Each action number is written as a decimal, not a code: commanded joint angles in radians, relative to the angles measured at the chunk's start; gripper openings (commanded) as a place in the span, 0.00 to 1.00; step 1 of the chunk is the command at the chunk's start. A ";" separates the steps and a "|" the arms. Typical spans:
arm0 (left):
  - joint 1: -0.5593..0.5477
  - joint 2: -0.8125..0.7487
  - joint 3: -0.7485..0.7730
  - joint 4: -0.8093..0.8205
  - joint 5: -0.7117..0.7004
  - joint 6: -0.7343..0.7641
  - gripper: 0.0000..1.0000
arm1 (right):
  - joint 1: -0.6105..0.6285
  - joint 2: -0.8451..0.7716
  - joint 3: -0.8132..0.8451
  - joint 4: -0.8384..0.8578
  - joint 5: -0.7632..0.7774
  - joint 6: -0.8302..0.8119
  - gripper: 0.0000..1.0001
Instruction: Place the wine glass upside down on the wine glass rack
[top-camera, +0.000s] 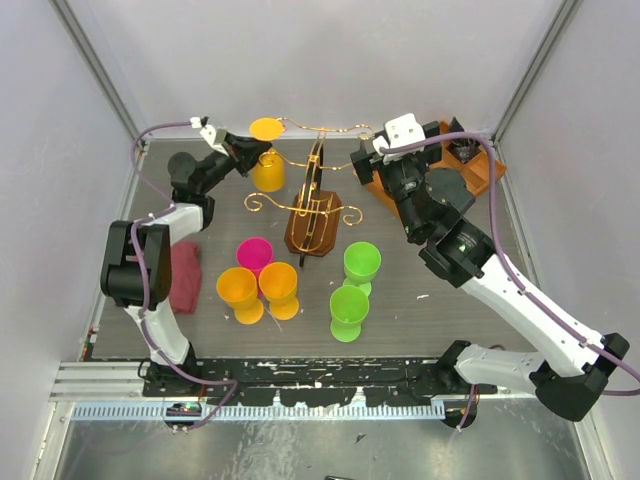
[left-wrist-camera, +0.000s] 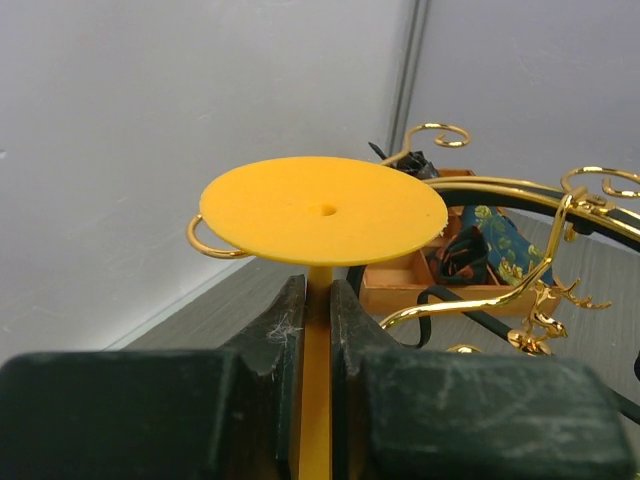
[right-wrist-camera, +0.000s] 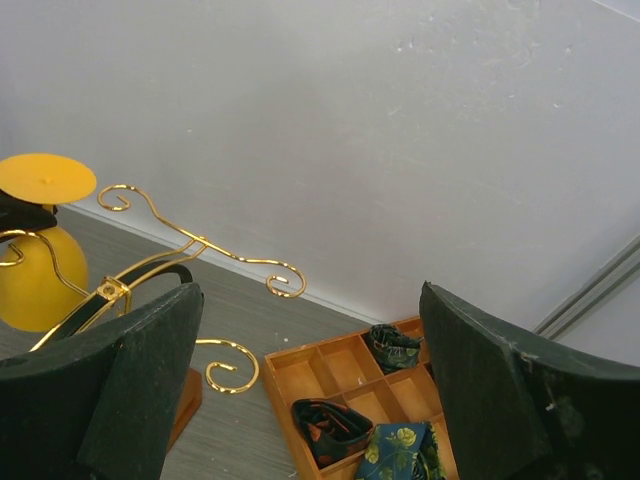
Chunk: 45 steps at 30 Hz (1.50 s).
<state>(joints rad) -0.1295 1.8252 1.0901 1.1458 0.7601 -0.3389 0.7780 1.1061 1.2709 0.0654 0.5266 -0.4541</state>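
Inverted wine glass held at the rack

The left gripper (left-wrist-camera: 318, 300) is clamped on the stem of the yellow wine glass (left-wrist-camera: 322, 210), foot disc just above its fingertips. The wine glass rack (left-wrist-camera: 560, 230) curls its gold scrolls just beyond, to their right. The right gripper (right-wrist-camera: 308, 300) gapes wide and empty, with the orange tray (right-wrist-camera: 275, 385) beyond its fingers.

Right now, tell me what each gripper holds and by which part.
Left gripper: the yellow glass, upside down, clamped by its stem. Right gripper: open, holding nothing.
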 joint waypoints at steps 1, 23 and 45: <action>0.000 0.053 0.048 0.045 0.056 -0.024 0.00 | 0.006 -0.024 -0.002 0.006 0.005 0.011 0.95; -0.022 0.194 0.175 0.054 0.063 -0.050 0.00 | 0.007 -0.009 -0.003 0.004 0.009 -0.014 0.95; -0.050 0.387 0.420 -0.050 0.020 -0.035 0.00 | 0.006 0.045 0.029 0.038 -0.032 -0.040 0.96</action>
<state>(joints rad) -0.1833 2.1708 1.4536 1.1229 0.8120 -0.3862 0.7780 1.1461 1.2636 0.0319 0.5106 -0.4728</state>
